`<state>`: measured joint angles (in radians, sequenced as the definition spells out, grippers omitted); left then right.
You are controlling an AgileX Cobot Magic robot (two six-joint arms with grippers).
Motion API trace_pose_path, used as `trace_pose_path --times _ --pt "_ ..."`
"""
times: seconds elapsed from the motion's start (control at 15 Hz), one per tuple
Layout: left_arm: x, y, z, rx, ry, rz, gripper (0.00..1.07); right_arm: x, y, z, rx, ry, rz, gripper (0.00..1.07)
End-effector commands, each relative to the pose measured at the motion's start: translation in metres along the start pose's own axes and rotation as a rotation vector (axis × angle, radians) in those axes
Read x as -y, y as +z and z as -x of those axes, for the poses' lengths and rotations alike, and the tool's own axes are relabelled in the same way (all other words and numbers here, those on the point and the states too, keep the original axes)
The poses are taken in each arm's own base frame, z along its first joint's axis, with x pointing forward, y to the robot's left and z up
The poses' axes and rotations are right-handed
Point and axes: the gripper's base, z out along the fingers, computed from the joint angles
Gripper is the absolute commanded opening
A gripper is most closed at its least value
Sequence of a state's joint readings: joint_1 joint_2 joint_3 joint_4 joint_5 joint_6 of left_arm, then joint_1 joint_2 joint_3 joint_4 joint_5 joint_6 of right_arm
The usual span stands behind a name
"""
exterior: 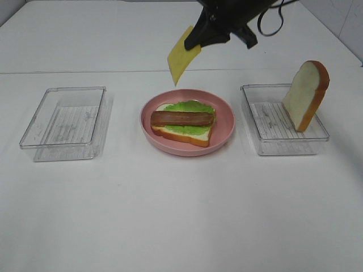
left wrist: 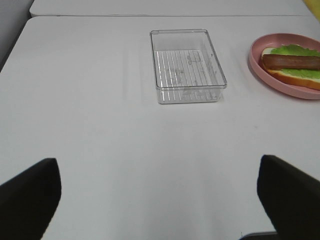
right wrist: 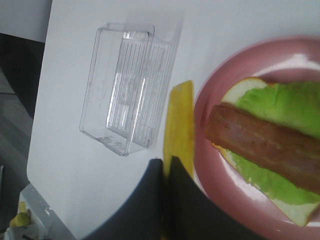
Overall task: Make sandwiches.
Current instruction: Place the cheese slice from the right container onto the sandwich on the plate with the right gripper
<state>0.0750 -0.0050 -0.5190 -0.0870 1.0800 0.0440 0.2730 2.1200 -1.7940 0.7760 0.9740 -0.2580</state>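
Well, the right claw point(exterior: 191, 44) pinches the cheese point(exterior: 182, 56) aloft beside the pink plate point(exterior: 227, 133) — bread point(exterior: 181, 134), lettuce point(exterior: 190, 106) and bacon point(exterior: 181, 118) stacked there — while the left claw point(left wrist: 160, 192) gapes wide.

I see white toy bread point(exterior: 182, 135) lying flat under ruffled green lettuce point(exterior: 193, 106) and a reddish-brown bacon strip point(exterior: 182, 118); a yellow cheese square point(exterior: 182, 56) hangs above; another slice point(exterior: 305, 92) stands upright.

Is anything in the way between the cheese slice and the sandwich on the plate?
Nothing visible. The cheese slice hangs from the right gripper near the pink plate's rim, with open air down to the bacon.
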Motion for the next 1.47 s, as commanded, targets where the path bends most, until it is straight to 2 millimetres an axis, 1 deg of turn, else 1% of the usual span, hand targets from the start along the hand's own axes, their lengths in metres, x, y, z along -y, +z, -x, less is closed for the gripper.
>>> trace_pose_path --times 0.07,0.2,0.27,0.33,0.47,0.67,0.87,1.13,1.27,1.47 --pt "0.001 -0.002 -0.001 0.028 -0.008 -0.006 1.02 0.009 0.02 -0.014 0.068 0.055 0.153 0.0" --pt "0.001 -0.002 -0.001 0.028 -0.008 -0.006 1.02 0.013 0.027 -0.018 0.11 0.095 0.19 0.0" --pt "0.001 -0.002 -0.001 0.028 -0.008 -0.006 1.02 0.018 0.033 -0.02 0.112 0.134 0.203 0.0" --pt "0.001 -0.002 -0.001 0.028 -0.008 -0.006 1.02 0.024 0.042 -0.022 0.106 0.175 0.218 0.0" --pt "0.001 -0.002 -0.001 0.028 -0.008 -0.006 1.02 0.035 0.073 -0.032 0.062 0.235 0.233 0.0" --pt "0.001 -0.002 -0.001 0.028 -0.008 -0.007 1.02 0.045 0.092 -0.039 0.029 0.266 0.224 0.0" --pt "0.001 -0.002 -0.001 0.028 -0.008 -0.007 1.02 0.05 0.094 -0.041 0.021 0.243 0.181 0.0" --pt "0.001 -0.002 -0.001 0.028 -0.008 -0.007 1.02 0.059 0.095 -0.045 -0.007 0.222 0.074 0.0" --pt "0.001 -0.002 -0.001 0.028 -0.008 -0.007 1.02 0.06 0.095 -0.045 -0.012 0.223 0.064 0.0" --pt "0.001 -0.002 -0.001 0.028 -0.008 -0.007 1.02 0.06 0.087 -0.042 -0.007 0.202 0.025 0.0"
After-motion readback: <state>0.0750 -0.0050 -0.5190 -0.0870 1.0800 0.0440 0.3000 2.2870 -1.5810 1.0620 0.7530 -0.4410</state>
